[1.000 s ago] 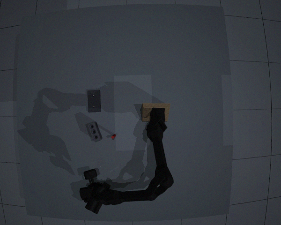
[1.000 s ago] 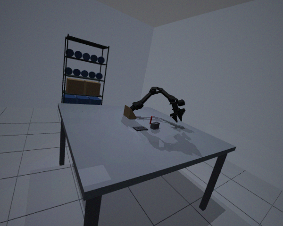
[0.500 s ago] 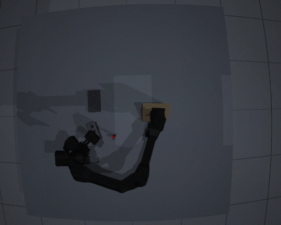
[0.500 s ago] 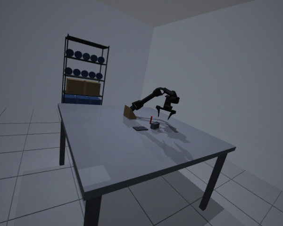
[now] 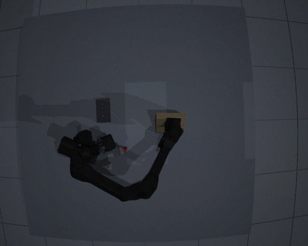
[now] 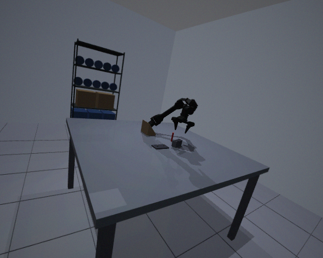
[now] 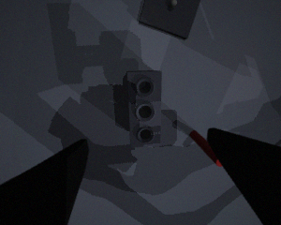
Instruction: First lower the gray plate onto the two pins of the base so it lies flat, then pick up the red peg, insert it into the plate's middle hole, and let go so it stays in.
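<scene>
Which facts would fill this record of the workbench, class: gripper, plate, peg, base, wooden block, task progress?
gripper: open, raised above the gray plate, nothing between its fingers
gray plate: off the base, on the table, three round holes in a row on top
red peg: upright, beside the plate, outside its holes
base: dark, flat, two pins showing, no plate on it
wooden block: at the arm's foot
task progress: neither part done
</scene>
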